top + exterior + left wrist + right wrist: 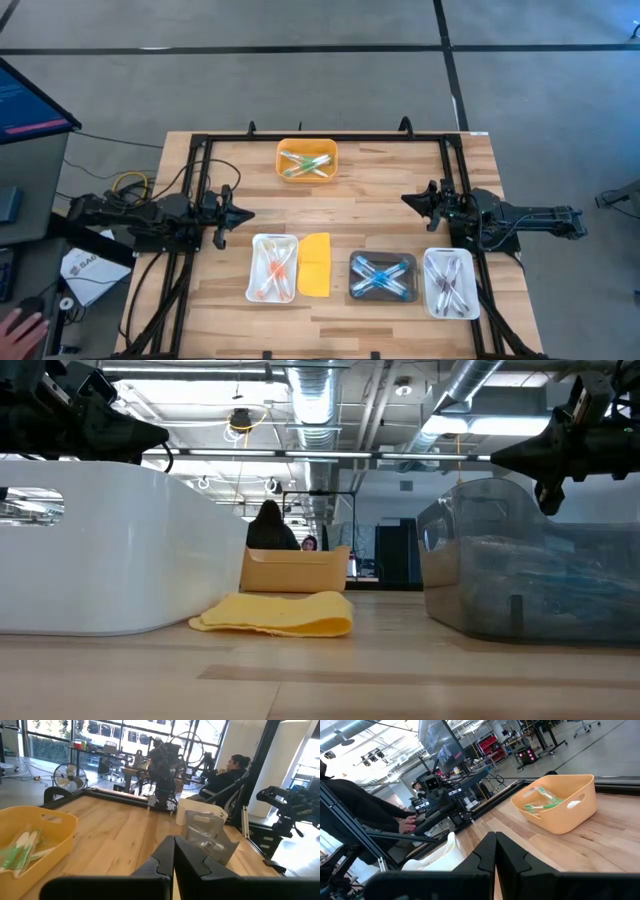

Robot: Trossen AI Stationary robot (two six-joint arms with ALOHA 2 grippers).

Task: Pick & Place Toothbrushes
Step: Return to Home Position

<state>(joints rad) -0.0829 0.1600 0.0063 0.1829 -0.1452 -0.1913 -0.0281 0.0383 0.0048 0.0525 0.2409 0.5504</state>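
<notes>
Left gripper (240, 213) is empty with its fingers pressed together. Right gripper (408, 200) is in the same state, facing it from well apart. All toothbrushes (380, 276) lie crossed inside bins. The orange bin (279, 160) sits diagonally ahead of both grippers. The left white bin (275, 238) is near the left gripper's other side, and the dark bin (352, 290) and right white bin (450, 252) are near the right gripper. I see no brush loose between the grippers, so there's probably nothing left to pick, just parking.

No legible wording in any view

Dark print marks a white package (88, 268) on the floor beside the tabletop (380, 190). Coloured lines glow on a monitor (25, 100) off its left side. Neither can be read.
</notes>
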